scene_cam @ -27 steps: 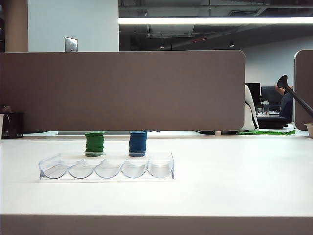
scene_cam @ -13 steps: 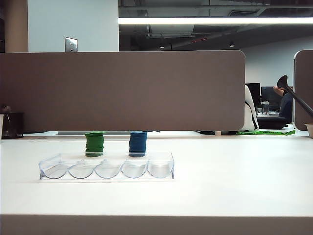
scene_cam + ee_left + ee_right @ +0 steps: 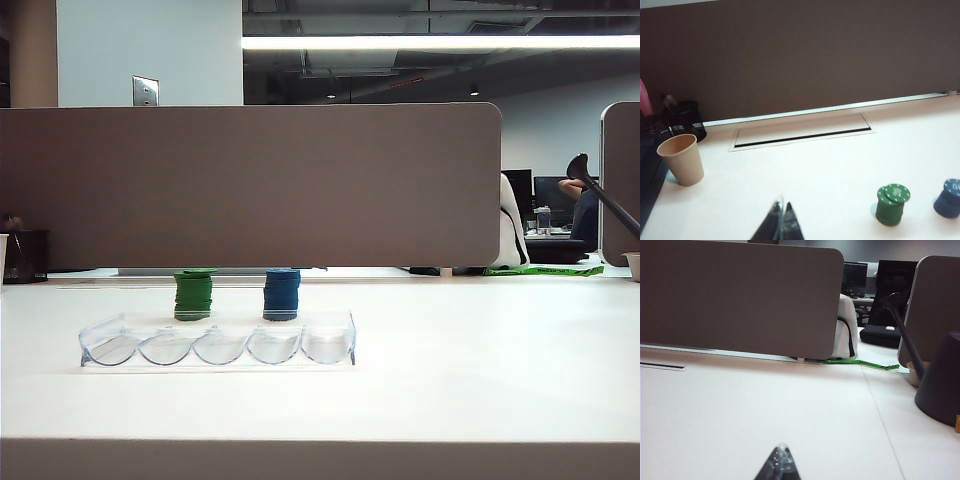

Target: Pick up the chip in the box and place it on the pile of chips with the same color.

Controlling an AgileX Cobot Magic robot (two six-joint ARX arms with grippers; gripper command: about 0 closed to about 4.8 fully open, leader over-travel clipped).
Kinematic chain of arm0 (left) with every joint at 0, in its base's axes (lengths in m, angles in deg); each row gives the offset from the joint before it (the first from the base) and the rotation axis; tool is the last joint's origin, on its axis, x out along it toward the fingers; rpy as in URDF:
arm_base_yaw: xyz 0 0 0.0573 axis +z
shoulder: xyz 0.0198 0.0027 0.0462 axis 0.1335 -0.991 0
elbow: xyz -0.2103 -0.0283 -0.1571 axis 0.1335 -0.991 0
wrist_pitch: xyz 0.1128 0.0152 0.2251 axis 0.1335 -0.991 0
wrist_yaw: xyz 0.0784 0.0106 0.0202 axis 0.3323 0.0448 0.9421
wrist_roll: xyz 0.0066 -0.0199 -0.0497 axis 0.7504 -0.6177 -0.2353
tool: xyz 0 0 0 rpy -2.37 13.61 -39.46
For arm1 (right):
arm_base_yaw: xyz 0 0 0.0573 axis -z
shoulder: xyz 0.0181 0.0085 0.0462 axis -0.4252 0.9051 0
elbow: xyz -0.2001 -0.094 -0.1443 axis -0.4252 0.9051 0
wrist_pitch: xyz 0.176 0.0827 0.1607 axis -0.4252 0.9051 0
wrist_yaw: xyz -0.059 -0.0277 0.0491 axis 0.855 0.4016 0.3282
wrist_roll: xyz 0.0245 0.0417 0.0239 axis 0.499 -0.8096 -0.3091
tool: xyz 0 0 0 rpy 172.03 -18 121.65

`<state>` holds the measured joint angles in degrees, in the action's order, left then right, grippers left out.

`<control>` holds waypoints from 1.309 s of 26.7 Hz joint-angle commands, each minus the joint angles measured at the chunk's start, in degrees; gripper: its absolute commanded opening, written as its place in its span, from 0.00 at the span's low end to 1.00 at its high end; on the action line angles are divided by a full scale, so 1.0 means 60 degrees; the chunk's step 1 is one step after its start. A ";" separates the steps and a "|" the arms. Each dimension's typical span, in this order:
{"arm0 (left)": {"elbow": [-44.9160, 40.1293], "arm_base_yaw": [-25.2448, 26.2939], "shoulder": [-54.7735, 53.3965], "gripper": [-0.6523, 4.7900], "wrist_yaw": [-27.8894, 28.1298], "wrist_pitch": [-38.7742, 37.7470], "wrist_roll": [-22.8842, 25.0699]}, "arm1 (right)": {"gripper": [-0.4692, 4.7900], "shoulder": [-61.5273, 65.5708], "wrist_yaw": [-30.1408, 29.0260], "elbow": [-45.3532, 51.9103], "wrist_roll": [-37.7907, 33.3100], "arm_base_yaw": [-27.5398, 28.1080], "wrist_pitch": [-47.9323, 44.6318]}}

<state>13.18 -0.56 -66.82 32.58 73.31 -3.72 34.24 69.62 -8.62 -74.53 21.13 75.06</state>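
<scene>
Chip (image 3: 894,193) with a white-marked green face lies on top of the pile of chips (image 3: 193,296), not in the box. Going by size: a brown partition (image 3: 250,185) walls off the far side of the white table (image 3: 480,360); the clear box (image 3: 218,342) lies near the front, its scalloped slots showing no chip; the green pile and a blue stack (image 3: 282,294) stand just behind it, side by side. A paper cup (image 3: 681,159) stands well apart from them. The left gripper (image 3: 781,225) hovers high above the table, well back from the green pile, with its tips pressed together, holding nothing. The right gripper (image 3: 779,460), tips likewise together, hangs over bare table.
</scene>
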 commanded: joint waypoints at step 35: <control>-0.1818 -0.0018 0.5002 0.11 0.0637 -0.3304 -0.1297 | 0.08 -0.0204 -0.1566 0.0069 -0.0368 0.1785 -0.0098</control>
<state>3.17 -0.56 -36.70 36.08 52.56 -11.45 33.02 60.35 -7.94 -76.63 31.91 75.28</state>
